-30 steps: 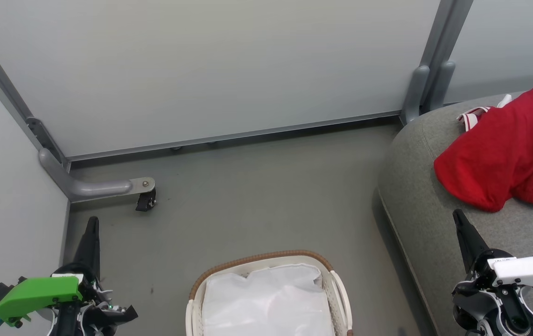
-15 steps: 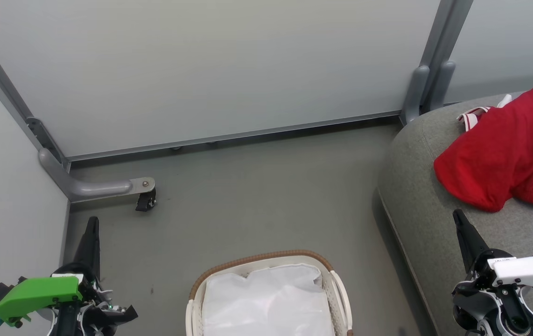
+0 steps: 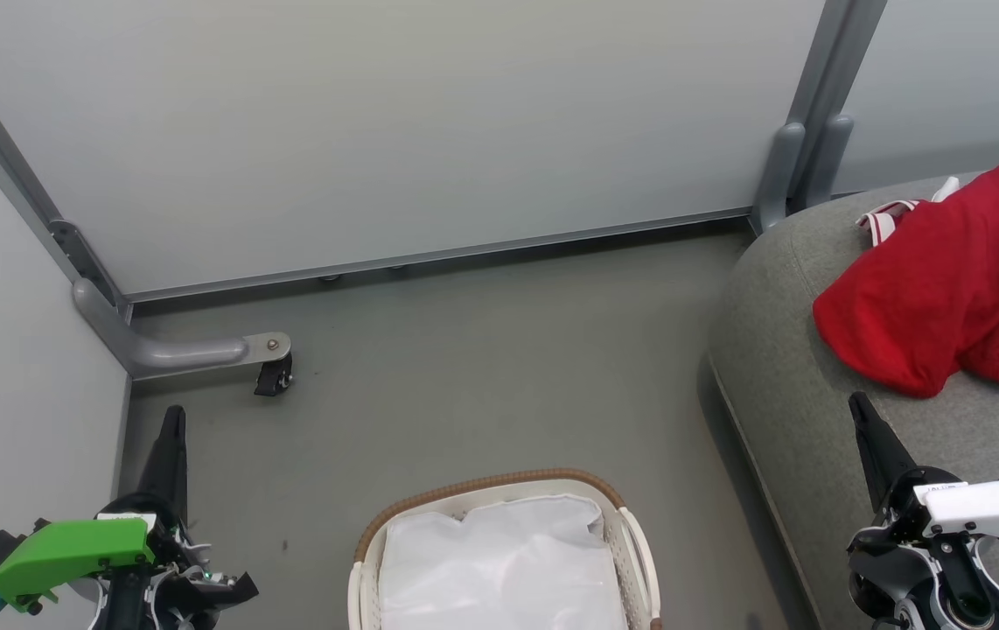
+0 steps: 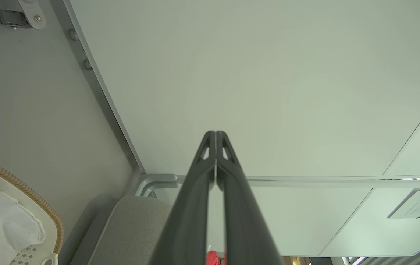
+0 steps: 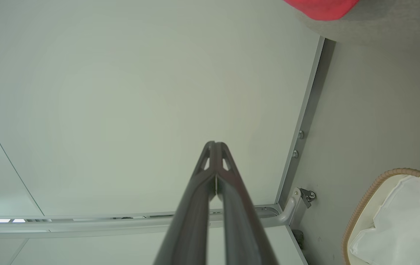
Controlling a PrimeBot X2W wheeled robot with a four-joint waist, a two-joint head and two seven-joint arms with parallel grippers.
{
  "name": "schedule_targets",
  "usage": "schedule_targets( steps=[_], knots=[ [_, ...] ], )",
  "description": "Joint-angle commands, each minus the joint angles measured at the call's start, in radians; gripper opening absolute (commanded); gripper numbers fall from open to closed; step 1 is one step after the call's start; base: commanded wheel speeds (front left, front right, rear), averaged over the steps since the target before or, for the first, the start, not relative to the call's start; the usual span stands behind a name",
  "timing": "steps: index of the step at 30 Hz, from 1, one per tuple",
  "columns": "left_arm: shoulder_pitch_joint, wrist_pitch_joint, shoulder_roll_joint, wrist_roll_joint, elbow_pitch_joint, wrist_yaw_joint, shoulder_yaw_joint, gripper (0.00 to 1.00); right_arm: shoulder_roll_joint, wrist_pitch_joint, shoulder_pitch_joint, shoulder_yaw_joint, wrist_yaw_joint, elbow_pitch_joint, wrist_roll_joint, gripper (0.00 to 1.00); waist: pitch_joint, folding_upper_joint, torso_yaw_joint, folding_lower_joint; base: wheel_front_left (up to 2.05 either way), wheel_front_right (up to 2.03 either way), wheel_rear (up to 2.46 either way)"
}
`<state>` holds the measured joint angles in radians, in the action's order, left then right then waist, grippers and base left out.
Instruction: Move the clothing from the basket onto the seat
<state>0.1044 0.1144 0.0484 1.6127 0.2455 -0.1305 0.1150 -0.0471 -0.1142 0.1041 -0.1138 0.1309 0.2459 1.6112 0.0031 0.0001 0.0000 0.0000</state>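
- The left hand [image 3: 172,418] is located at the lower left of the head view, above the grey floor [image 3: 482,367] and close to the left wall panel [image 3: 18,350]. Its two dark fingers are pressed together up to the tips. The hand is clenched and nothing is grasped.
- A grey support foot with a small black castor [image 3: 273,376] is set on the floor at the base of the wall, ahead of the left hand.
- The basket [image 3: 482,486] is placed on the floor at the bottom centre, between the two hands. A brown woven rim is fitted, and the visible interior is covered by the white cloth liner [image 3: 499,560].
- The seat [image 3: 779,385] is positioned at the right, separated from the basket by a strip of floor.
- The clothing [image 3: 937,289] is laid crumpled on the seat, near the right edge of the view and well apart from the basket. White trim is shown along its folds.
- The right hand [image 3: 858,404] is held at the lower right, over the front part of the seat. Its fingers are closed tip to tip and nothing is grasped. The tip is pointed towards the clothing, near it but apart from it.
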Motion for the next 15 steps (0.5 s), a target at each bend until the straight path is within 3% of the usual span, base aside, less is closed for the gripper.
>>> schedule_targets(
  steps=[1, 15],
  knots=[
    [0.01, 0.004, 0.004, -0.001, -0.001, -0.002, 0.003, 0.0, -0.006, -0.003, 0.008, -0.002, 0.0, -0.004, 0.004, 0.0, 0.0, -0.0001, 0.0, 0.0, 0.0, 0.0, 0.0],
    [0.01, 0.004, 0.004, -0.001, -0.001, -0.002, 0.003, 0.0, -0.006, -0.003, 0.008, -0.002, 0.0, -0.004, 0.004, 0.0, 0.0, -0.0001, 0.0, 0.0, 0.0, 0.0, 0.0]
  ],
)
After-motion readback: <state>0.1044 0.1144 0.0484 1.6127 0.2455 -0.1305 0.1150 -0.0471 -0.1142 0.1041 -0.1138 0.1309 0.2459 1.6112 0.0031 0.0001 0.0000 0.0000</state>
